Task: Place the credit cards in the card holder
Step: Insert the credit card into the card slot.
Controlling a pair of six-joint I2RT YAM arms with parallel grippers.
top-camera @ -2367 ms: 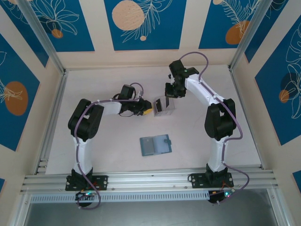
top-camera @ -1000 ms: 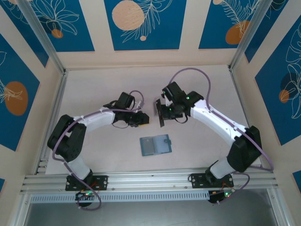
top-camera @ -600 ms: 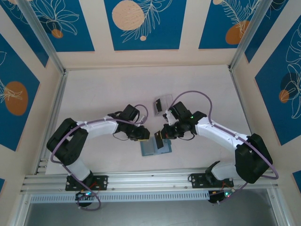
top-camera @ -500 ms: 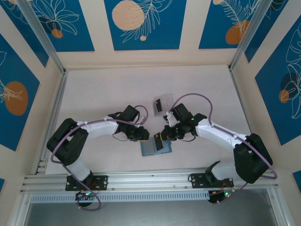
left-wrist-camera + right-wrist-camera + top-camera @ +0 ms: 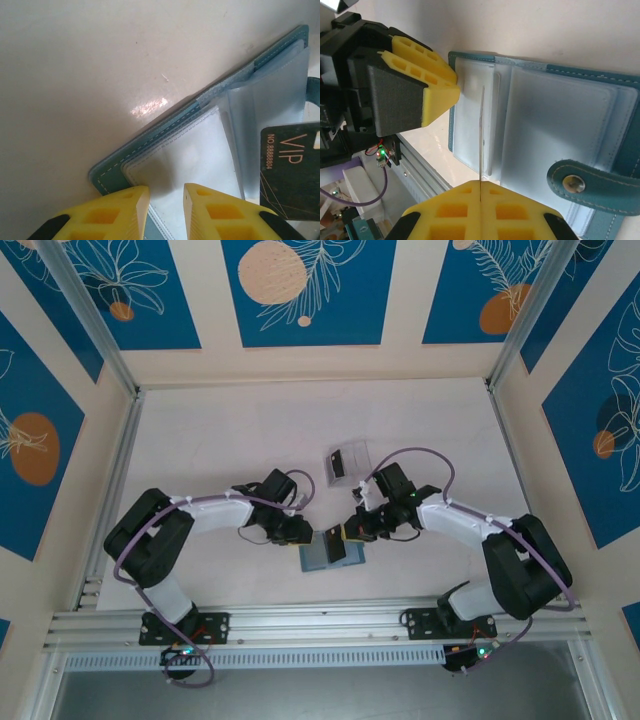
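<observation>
Right gripper (image 5: 481,185) now at card holder (image 5: 560,115), credit card (image 5: 481,135) between its fingertips (image 5: 452,200).

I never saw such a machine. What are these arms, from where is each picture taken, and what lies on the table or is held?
These are two robot arms bolted side by side, each ending in a two-finger gripper. The wide picture comes from a camera above; the close ones come from cameras on the wrists. On the table lies an open teal card holder, with a clear box farther back. The right gripper is shut on a black credit card, held on edge over the holder's pockets. The left gripper, fingers slightly apart, is at the holder's corner, holding nothing.
</observation>
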